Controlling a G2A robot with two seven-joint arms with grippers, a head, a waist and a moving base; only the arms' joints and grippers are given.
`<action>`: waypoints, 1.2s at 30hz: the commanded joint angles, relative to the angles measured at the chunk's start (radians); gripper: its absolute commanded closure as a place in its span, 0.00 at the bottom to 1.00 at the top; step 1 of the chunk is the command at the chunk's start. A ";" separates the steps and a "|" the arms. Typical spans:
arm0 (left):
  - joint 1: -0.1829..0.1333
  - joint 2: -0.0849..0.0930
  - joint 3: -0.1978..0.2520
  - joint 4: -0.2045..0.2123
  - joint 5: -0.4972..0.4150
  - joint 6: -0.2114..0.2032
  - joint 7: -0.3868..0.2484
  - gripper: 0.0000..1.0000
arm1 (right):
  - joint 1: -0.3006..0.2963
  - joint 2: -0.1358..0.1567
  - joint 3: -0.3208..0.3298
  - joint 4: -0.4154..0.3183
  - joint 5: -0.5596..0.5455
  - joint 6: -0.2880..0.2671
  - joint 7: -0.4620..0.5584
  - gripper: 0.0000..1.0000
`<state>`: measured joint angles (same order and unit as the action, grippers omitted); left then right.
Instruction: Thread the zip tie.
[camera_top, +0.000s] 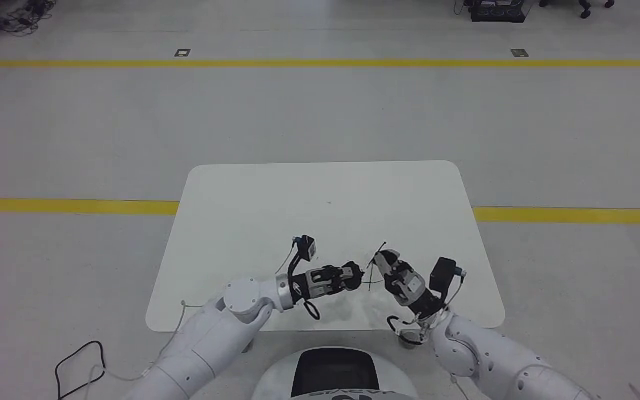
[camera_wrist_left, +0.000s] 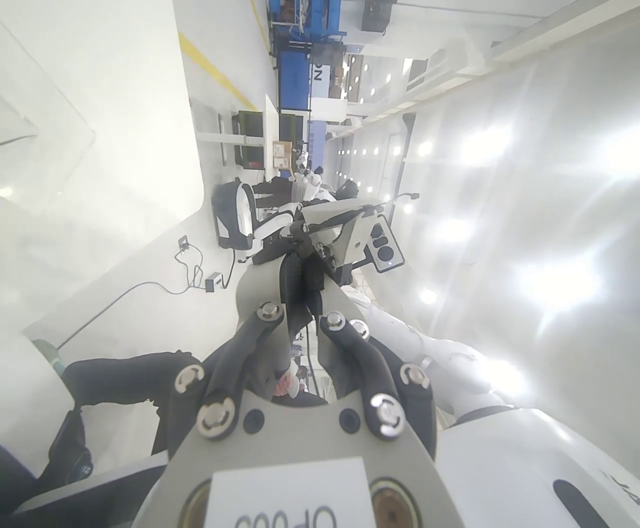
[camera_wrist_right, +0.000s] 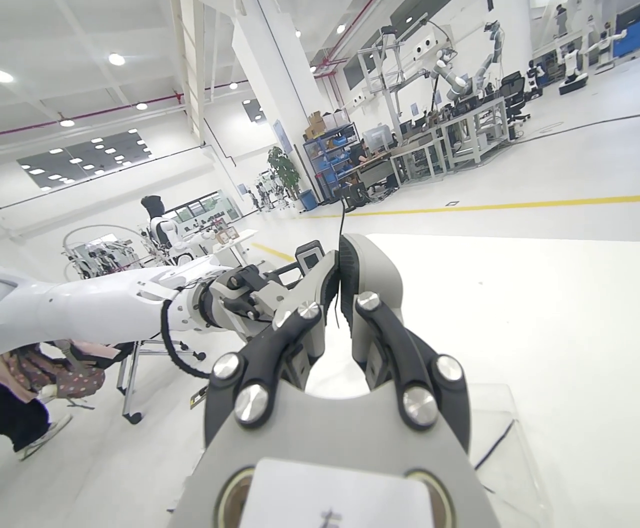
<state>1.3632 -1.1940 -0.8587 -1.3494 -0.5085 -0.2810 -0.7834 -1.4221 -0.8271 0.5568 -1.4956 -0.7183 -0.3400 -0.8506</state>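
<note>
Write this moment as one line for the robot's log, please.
right jaws: shut on zip tie | left jaws: shut, close alongside | place: over white table

Probably a robotics lab: yellow floor lines (camera_top: 320, 63), loaded workbenches (camera_wrist_right: 470, 131), a mounted robot arm (camera_wrist_right: 451, 76), humanoid robots (camera_wrist_right: 161, 229).

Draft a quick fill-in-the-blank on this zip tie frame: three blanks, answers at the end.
1. The right gripper pinches a thin ____ zip tie between its fingertips.
2. Both arms are over a ____ table.
3. The floor lines beyond the table are ____.

Missing words: black; white; yellow.
</note>
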 joint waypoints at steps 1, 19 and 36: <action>0.000 0.001 0.000 0.002 -0.002 -0.002 0.001 1.00 | -0.002 0.002 -0.003 0.000 -0.004 0.000 -0.016 1.00; -0.021 -0.004 0.034 0.028 0.013 -0.019 0.047 1.00 | 0.030 0.008 -0.067 -0.001 0.034 0.000 -0.049 1.00; -0.029 -0.001 0.046 0.033 0.005 -0.027 0.048 1.00 | 0.051 0.005 -0.091 0.021 0.050 0.000 -0.053 1.00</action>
<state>1.3338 -1.1953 -0.8128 -1.3162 -0.5037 -0.3075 -0.7362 -1.3712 -0.8222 0.4665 -1.4749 -0.6679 -0.3400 -0.9018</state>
